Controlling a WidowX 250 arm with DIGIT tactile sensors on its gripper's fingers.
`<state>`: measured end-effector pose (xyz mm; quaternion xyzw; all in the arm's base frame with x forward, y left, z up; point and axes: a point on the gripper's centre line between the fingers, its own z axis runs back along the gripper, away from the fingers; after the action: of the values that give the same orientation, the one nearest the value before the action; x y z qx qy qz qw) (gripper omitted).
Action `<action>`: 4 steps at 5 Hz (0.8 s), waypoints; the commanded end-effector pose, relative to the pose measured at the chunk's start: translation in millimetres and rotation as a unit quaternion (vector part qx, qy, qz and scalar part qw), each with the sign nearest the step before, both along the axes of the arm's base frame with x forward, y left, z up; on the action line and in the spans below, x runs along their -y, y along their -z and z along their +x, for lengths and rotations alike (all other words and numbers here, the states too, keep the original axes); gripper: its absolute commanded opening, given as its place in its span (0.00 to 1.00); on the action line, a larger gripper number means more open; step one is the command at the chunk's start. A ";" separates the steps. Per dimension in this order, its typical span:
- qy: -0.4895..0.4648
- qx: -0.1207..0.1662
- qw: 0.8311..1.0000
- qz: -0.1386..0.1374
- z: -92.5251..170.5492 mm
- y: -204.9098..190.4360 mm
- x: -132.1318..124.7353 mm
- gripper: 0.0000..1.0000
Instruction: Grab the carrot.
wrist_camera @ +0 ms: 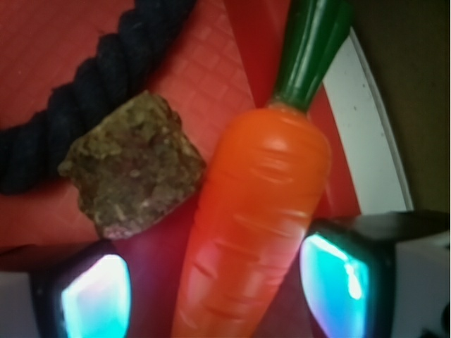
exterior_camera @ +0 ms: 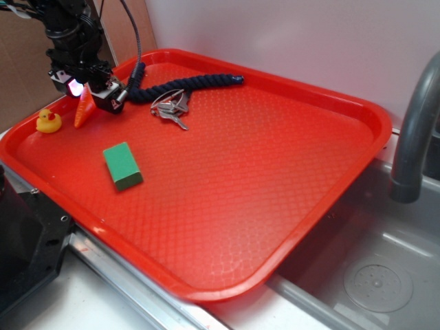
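Carrot [wrist_camera: 261, 211] first: it sits at the far left corner of the red tray [exterior_camera: 275, 206], orange body tapering down, dark-green stem pointing toward the tray's rim in the wrist view. In the exterior view the carrot [exterior_camera: 83, 110] stands tilted just under the gripper [exterior_camera: 89, 93], which hangs over that same corner. The wrist view shows the two fingertips [wrist_camera: 95, 296] flanking the lower part of the carrot, one on each side; the right pad looks to be at the carrot's flank, the left one stands a little off with bare tray between, so the fingers are spread and not clenched on it. A rough brown stone-like lump [wrist_camera: 134, 165] lies just beside the carrot, touching a dark blue rope [exterior_camera: 185, 84] that runs along the tray's far edge. A bunch of keys [exterior_camera: 172, 108] lies against the rope. A yellow rubber duck [exterior_camera: 48, 122] sits near the left edge, and a green block [exterior_camera: 122, 165] lies nearer the tray's middle, well apart from the carrot.
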<state>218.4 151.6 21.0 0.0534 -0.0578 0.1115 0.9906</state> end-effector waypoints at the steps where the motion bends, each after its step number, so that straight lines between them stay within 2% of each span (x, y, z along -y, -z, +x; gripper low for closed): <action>1: 0.010 -0.006 1.000 -0.029 3.8 8.6 9.3 0.00; 3: 0.054 -0.017 0.997 -0.061 0.0 -18.8 69.9 0.00; 4: 0.079 -0.033 0.994 -0.061 -3.9 -26.0 91.3 0.00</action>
<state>211.2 57.7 35.3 -0.0113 -0.0037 0.0431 0.9990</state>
